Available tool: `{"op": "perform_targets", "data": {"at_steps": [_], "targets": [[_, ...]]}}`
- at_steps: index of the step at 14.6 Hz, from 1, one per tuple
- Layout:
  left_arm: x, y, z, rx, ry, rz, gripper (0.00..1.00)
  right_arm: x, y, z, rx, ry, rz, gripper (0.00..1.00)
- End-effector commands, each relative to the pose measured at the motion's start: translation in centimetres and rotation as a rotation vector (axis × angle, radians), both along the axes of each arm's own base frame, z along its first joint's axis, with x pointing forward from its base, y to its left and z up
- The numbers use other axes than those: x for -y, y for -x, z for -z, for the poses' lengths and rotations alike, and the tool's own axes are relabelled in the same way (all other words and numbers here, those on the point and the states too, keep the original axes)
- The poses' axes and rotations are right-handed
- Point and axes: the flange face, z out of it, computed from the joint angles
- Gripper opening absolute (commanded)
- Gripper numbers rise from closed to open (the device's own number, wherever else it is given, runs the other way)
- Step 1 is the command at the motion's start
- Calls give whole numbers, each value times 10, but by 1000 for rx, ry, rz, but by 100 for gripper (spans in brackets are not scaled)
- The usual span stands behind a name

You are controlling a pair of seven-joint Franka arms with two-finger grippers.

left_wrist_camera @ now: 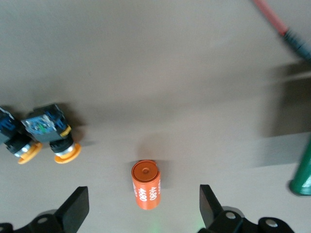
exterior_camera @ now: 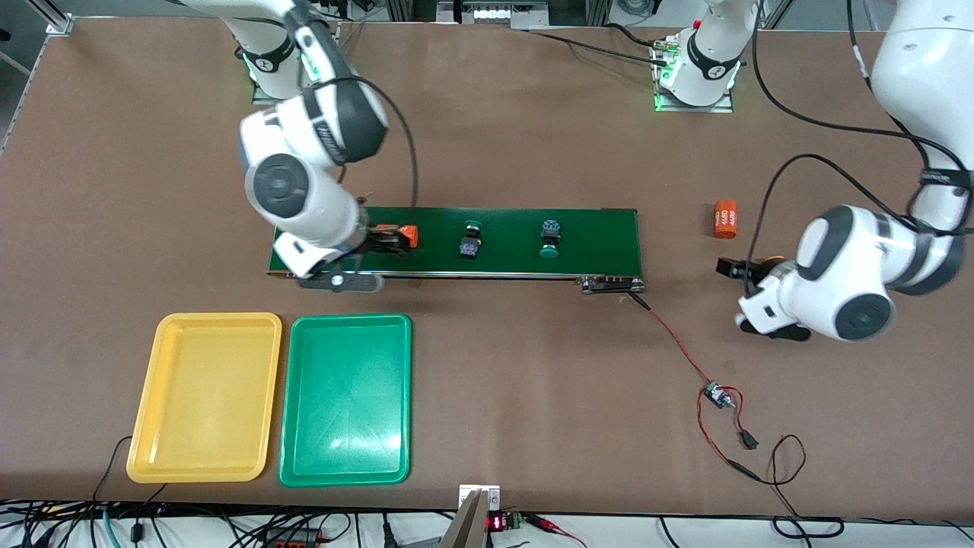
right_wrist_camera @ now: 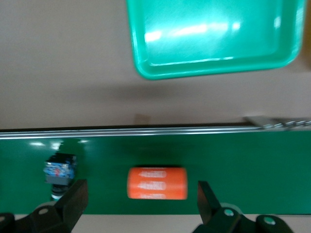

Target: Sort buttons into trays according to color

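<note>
Two green-capped buttons (exterior_camera: 471,240) (exterior_camera: 549,237) lie on the dark-green belt (exterior_camera: 601,243); the first also shows as a button (right_wrist_camera: 59,170) in the right wrist view. Two yellow-capped buttons (left_wrist_camera: 56,133) (left_wrist_camera: 19,145) lie side by side on the table under the left arm. The yellow tray (exterior_camera: 205,396) and the green tray (exterior_camera: 346,399) stand side by side, both holding nothing. My right gripper (exterior_camera: 388,240) (right_wrist_camera: 141,204) is open over the belt, straddling an orange cylinder (right_wrist_camera: 157,183). My left gripper (exterior_camera: 734,268) (left_wrist_camera: 143,208) hangs open near another orange cylinder (left_wrist_camera: 146,184).
The second orange cylinder (exterior_camera: 726,219) lies on the table off the belt's end toward the left arm. A red wire with a small circuit board (exterior_camera: 715,396) runs from the belt's corner toward the front camera. The green tray (right_wrist_camera: 214,34) shows in the right wrist view.
</note>
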Motion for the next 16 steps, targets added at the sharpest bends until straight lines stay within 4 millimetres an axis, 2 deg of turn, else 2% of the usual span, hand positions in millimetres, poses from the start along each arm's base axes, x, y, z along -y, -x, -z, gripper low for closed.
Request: {"op": "perform_targets", "data": {"at_steps": [1,3,5,8,10,11,12,13,14,16], "targets": [[-12,64,6,8,-43,51,100,-38,17,18,-9,13,13,100],[-21,88,34,12,-37,53,100,-63,34,31,-35,0,-9,100],[-26,110,62,23,-23,47,100,-72,39,44,-47,-15,-6,100],[-26,140,85,-30,-16,51,100,-91,46,73,-26,-10,-30,100],[-25,148,90,-44,-9,44,100,-96,49,90,-22,-2,-36,100],[-24,149,93,-33,-5,45,95,-96,49,97,-28,4,-39,94],[-23,147,95,-9,2,44,78,-96,50,104,-35,10,-43,89],[-23,146,96,2,7,46,54,-96,51,107,-37,14,-49,80],[-23,138,92,39,9,47,41,-98,54,112,-44,21,-43,46],[-23,124,82,128,18,44,33,-96,53,111,-48,22,-38,24]]}}
